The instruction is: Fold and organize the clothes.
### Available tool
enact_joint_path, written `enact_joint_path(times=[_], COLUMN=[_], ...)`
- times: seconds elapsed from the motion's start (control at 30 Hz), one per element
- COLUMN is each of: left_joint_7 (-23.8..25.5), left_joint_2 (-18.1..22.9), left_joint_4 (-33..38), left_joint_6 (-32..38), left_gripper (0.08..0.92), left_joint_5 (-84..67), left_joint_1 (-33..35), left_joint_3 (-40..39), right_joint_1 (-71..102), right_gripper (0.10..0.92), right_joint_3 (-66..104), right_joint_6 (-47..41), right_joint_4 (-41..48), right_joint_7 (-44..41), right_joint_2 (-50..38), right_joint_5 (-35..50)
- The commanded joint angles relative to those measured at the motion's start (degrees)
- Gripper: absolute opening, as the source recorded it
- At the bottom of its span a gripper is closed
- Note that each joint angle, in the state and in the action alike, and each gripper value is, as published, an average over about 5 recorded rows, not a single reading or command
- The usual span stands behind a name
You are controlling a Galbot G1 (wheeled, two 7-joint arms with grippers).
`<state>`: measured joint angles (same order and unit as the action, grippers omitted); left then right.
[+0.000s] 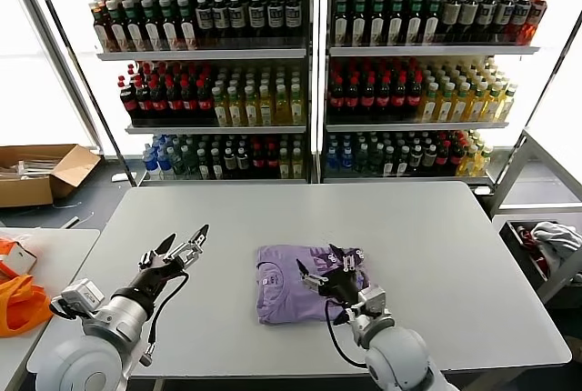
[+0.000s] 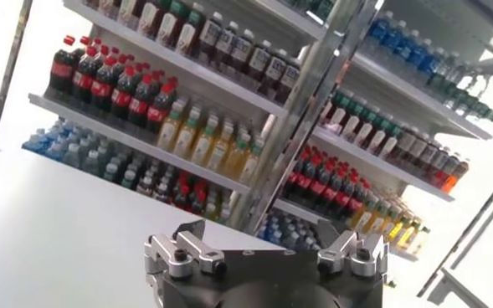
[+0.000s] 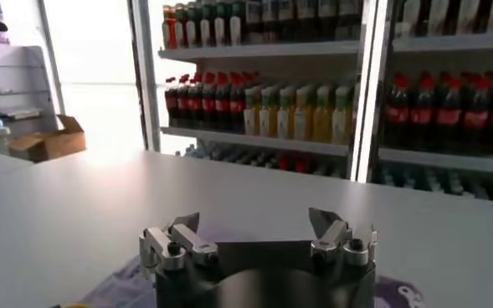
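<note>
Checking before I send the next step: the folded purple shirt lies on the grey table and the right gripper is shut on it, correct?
Not quite. The folded purple shirt does lie on the grey table, but the right gripper is open above it, gripping nothing. The head view and right wrist view both show its jaws spread.

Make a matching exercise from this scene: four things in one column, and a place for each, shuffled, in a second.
Things:
1. folded lavender T-shirt
2. left tool
3. orange bag
4. cardboard box

Places:
A. on the floor, far left by the shelves
B. on the side table at the left edge
C. open above the bare grey table, left of the shirt
D. on the table's near middle, under the open right tool

Pairs: 1-D, 2-C, 3-B, 4-A
</note>
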<state>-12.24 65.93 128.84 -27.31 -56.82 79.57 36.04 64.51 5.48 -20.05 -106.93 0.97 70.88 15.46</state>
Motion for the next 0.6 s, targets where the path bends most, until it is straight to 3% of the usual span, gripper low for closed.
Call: enact_joint_path(times=[0.03,0.17,0.37,0.6], left_joint_7=[0.67,0.68,0.76,3.36], left_joint_2=[1.10,1.02,0.65,0.78], left_joint_4=[-0.29,-0.60,-0.91,-0.66], left_joint_6=[0.70,0.75,0.78,1.58], left_gripper=[0.823,0.822,0.823,0.823], left_joint_5=[2.39,2.47,3.17,6.61], left_joint_1=[2.09,1.39,0.41,1.32], left_joint_3=[0.03,-0.52,-1.41,-1.27], right_joint_1=[-6.83,-6.35,-4.26,11.50], right_gripper=[0.823,0.823,0.823,0.823], right_joint_3=[-11.26,-9.07,-0.06,20.82], right_joint_6=[-3.41,-2.11,0.60,6.50], right_joint_4=[13.18,7.61,-7.92,-20.22], right_joint_7=[7.55,8.27,8.37,3.68], right_joint_2=[2.84,1.68,-2.11,-4.56], right_joint_5=[-2.82,-1.30,3.42,5.17])
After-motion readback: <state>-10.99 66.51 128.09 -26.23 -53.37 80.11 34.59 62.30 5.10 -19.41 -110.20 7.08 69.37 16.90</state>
